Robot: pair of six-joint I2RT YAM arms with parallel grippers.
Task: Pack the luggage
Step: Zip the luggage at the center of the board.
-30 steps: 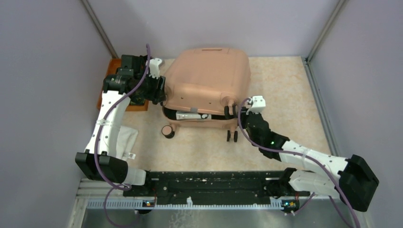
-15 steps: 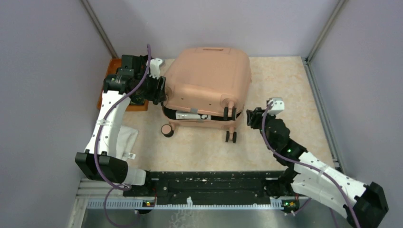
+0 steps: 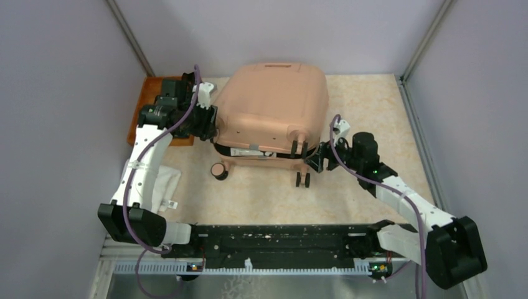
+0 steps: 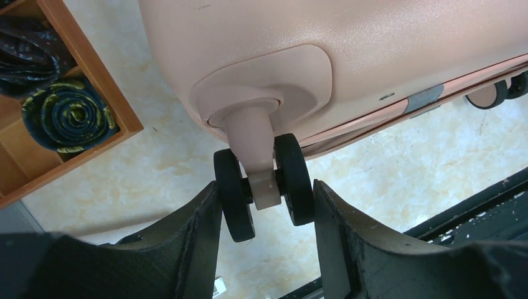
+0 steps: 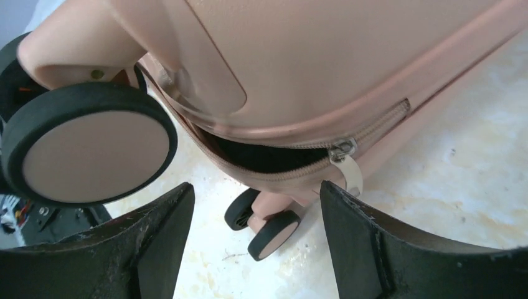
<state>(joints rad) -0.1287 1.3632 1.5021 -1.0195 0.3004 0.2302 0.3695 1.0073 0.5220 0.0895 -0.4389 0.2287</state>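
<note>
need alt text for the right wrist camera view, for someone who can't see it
A peach-pink suitcase fills the upper frame, its zipper partly undone over a dark gap, the zipper pull hanging at the gap's end. Below it the right end effector is open and empty, with a black-rimmed wheel at left and another wheel pair beyond, on a beige table.

The table [image 3: 386, 118] is a beige, marbled surface, and the peach-pink luggage [image 3: 274, 106] lies on it toward twelve o'clock, its wheels turned to six o'clock and its handle to the far wall. Just beside the luggage at ten o'clock sits an orange wooden tray [image 3: 149, 93] (compartmented, pushed against the left wall). A crumpled white cloth [image 3: 163, 184] lies near the left wall at eight o'clock, and a black rail [image 3: 280, 240] runs along the near edge at six o'clock.
</note>
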